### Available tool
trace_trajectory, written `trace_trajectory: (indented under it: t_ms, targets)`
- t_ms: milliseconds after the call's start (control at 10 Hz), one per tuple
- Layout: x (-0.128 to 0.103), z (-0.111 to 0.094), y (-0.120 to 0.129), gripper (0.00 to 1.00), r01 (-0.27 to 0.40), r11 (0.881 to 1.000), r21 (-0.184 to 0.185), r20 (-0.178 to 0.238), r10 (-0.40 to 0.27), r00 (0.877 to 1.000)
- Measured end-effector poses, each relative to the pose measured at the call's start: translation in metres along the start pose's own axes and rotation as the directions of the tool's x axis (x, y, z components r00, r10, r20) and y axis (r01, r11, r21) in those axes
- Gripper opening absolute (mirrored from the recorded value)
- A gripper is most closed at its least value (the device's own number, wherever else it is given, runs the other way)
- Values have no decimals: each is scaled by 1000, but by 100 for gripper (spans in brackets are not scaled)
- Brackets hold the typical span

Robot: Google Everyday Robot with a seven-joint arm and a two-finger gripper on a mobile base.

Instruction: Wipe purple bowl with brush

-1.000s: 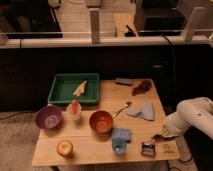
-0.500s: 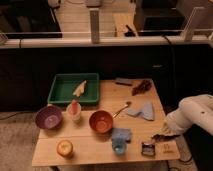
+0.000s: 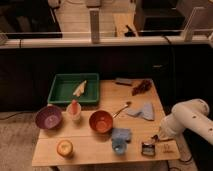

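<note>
The purple bowl (image 3: 48,118) with a paler inside sits at the left edge of the wooden table (image 3: 90,150). The brush (image 3: 147,147), a small dark block with pale bristles, lies near the table's front right corner. My gripper (image 3: 158,139) is at the end of the white arm (image 3: 191,120) on the right. It hangs low over the table, just right of and above the brush, far from the purple bowl. I cannot tell whether it touches the brush.
An orange bowl (image 3: 100,122) stands mid-table. A blue cup (image 3: 119,146) on a blue cloth is left of the brush. Also here: a green tray (image 3: 63,93), a white cup (image 3: 74,112), an orange fruit (image 3: 64,148), a spoon (image 3: 122,108), a pale blue cloth (image 3: 143,110) and a grey slab (image 3: 123,81).
The arm has edged slightly left toward the brush. Nothing on the table has moved.
</note>
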Motion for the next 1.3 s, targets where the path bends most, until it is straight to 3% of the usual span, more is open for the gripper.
trace_trajectory:
  t_ms: [100, 400, 700, 1000, 1100, 1300]
  targets:
    - [-2, 3, 1, 80, 1, 1000, -5, -4, -1, 1000]
    - [-5, 13, 2, 80, 42, 999, -14, -4, -42, 999]
    - [-8, 24, 1, 80, 182, 983, 17, 17, -182, 983]
    - [-5, 42, -4, 80, 222, 975, 23, 19, -222, 975]
    - [-3, 50, -7, 78, 223, 975, 17, 22, -224, 974]
    - [3, 57, -7, 61, 219, 976, 0, 19, -219, 975]
